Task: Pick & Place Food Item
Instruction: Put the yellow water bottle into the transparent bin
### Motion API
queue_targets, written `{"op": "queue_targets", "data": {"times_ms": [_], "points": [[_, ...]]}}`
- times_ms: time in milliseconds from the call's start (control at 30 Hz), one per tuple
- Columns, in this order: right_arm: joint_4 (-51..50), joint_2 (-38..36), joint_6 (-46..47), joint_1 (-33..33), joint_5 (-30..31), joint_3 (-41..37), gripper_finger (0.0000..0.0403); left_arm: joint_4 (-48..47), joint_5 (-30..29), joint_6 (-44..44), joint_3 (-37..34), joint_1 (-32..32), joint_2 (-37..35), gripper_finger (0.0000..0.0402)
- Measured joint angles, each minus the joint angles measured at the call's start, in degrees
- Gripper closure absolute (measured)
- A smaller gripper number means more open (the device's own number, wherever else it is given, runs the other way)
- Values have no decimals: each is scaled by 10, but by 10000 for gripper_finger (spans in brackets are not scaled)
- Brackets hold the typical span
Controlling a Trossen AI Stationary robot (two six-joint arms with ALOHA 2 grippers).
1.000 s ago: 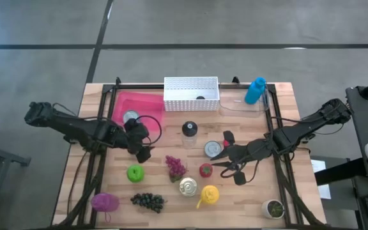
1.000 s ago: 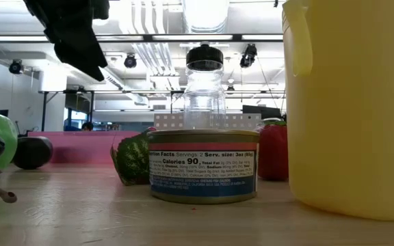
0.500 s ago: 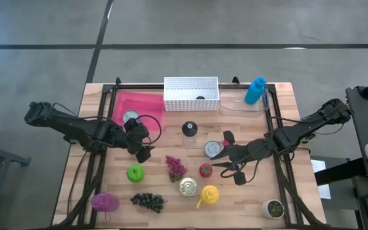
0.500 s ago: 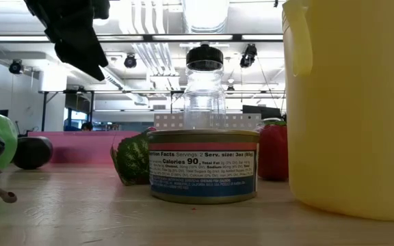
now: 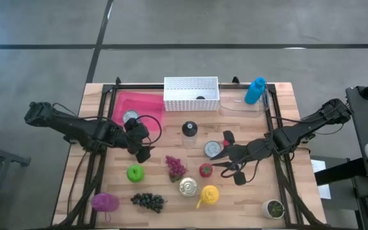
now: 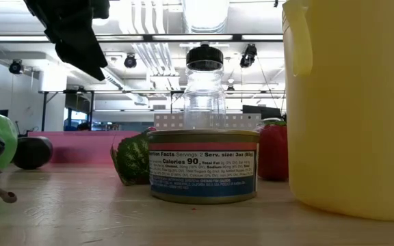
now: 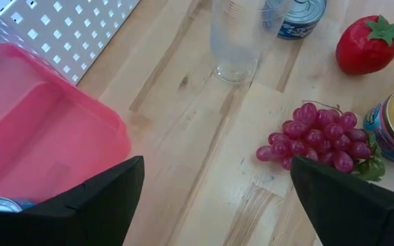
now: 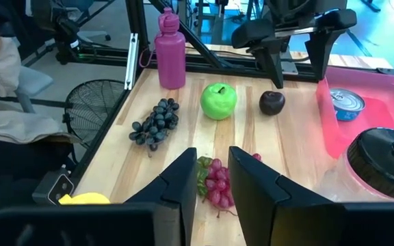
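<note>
My left gripper hangs wide open and empty over bare wood just beside the pink tray, which already holds a tuna can. My right gripper has its fingers nearly together with nothing between them, near the strawberry. Just ahead of my left lie the red grapes; beyond them the clear jar and a second can. One item looks placed; most food remains out, no pick begun.
</note>
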Motion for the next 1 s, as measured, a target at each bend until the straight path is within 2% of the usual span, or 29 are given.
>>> {"op": "queue_targets", "data": {"times_ms": [233,700,1000], "points": [[0,0,8,0,-3,0,313,2,0,1,0,0,0,23],[-6,0,-19,0,-5,0,160,2,0,2,-1,0,0,36],[-6,0,-22,0,-5,0,114,1,0,2,-1,0,0,28]]}}
